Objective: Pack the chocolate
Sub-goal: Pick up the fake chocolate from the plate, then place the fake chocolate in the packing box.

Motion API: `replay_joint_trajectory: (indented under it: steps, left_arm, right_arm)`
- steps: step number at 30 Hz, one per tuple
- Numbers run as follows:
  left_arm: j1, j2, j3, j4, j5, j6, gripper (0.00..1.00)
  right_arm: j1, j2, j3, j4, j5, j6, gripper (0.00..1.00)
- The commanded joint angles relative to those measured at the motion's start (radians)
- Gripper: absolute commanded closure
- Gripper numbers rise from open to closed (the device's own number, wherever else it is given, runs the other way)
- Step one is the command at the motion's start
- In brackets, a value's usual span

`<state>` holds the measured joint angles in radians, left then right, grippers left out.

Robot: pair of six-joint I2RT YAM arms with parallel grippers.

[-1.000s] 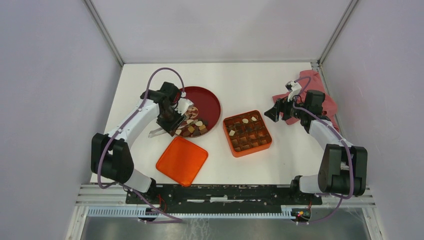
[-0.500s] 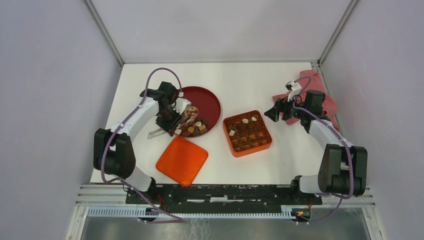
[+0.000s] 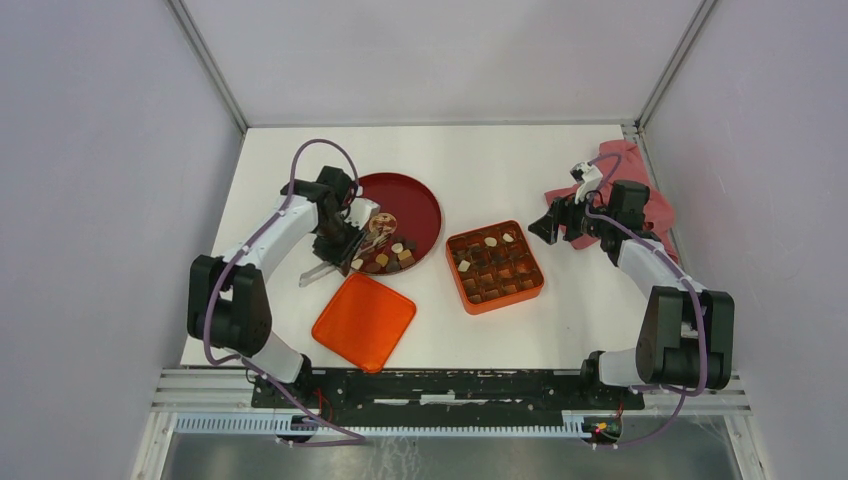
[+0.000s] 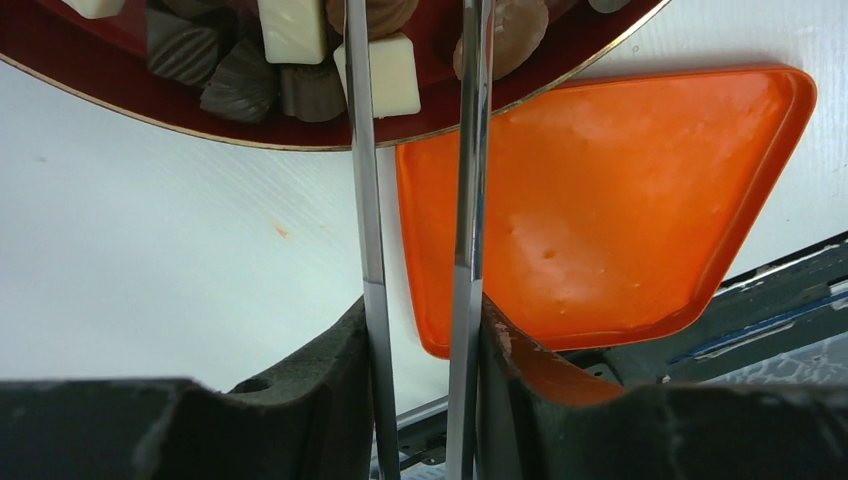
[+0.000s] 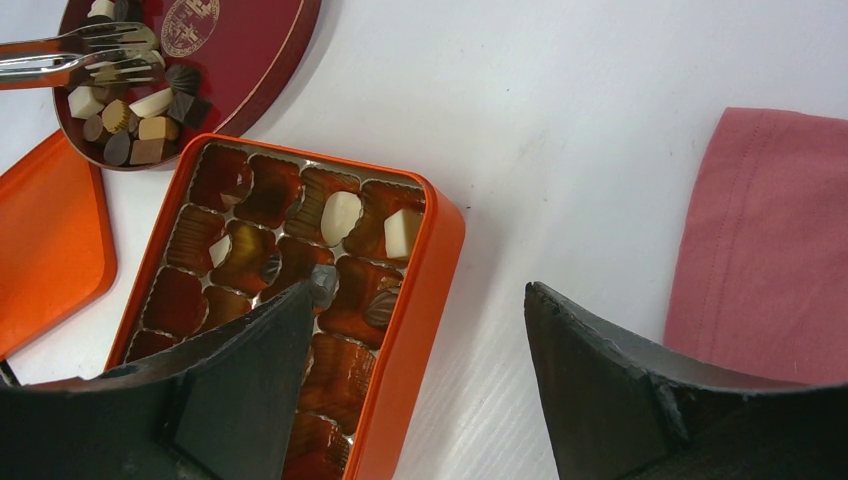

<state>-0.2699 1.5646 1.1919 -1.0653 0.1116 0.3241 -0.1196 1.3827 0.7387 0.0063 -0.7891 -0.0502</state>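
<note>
- Left end effector (image 4: 420, 340) of mine is clamping a pair of metal tongs (image 4: 365, 200). The fingers are narrowed onto the two blades, so I'm gripping the tool, not any candy directly.
- I'm pointing the tongs' long axis straight out from my fingers. It's passing over the corner of the orange lid (image 4: 600, 200) and the near rim of the dark red plate (image 4: 60, 50), right into the heap of chocolate (image 4: 390, 75).
- One cream-white block is sitting between the blades, closer to the left one. The tips are running off the top of my wrist view, so I can't tell what they're touching.
- Right end effector (image 5: 420, 295) is hanging wide with nothing in it, next to the pink cloth (image 5: 770, 230) and looking down on the orange box (image 5: 415, 330). A few pieces are sitting in its compartments, with plenty of slots waiting.
- My read: the left arm is the one nearer the pile. The box is lying off to the right of the plate, so I'm expecting a pinch across that white block, then a swing rightward.
</note>
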Motion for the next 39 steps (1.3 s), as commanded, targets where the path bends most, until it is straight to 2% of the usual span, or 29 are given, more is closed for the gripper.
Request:
replay_joint_trajectory:
  steps: [1,3,15,21,25,30,32,36,39]
  left_arm:
    - [0.005,0.031,0.034,0.028,0.035,-0.109,0.94]
    - [0.005,0.034,0.045,0.030,0.034,-0.143,0.98]
    - [0.003,-0.075,0.021,0.093,0.027,-0.318,0.98]
    - [0.005,-0.131,-0.028,0.130,0.028,-0.419,0.98]
    - [0.005,-0.162,-0.060,0.158,0.035,-0.445,0.98]
    - [0.005,-0.204,-0.078,0.164,0.047,-0.458,0.98]
    - [0.006,-0.226,-0.090,0.173,0.051,-0.470,0.98]
    - [0.004,-0.277,-0.115,0.193,0.069,-0.495,0.98]
    - [0.004,-0.318,-0.137,0.213,0.087,-0.520,0.98]
  right_arm:
    - [0.003,0.002,0.034,0.023,-0.015,-0.005,0.17]
    - [0.003,0.000,0.035,0.021,-0.013,-0.007,0.17]
    - [0.014,0.000,0.040,-0.002,-0.002,-0.040,0.17]
    - [0.081,0.002,0.067,-0.066,0.039,-0.110,0.17]
    - [0.158,0.008,0.085,-0.091,0.152,-0.133,0.18]
    - [0.226,0.069,0.144,-0.123,0.344,-0.102,0.22]
    - [0.245,0.112,0.190,-0.149,0.393,-0.092,0.29]
    - [0.277,0.176,0.257,-0.200,0.443,-0.092,0.40]
    - [0.300,0.187,0.250,-0.200,0.469,-0.096,0.42]
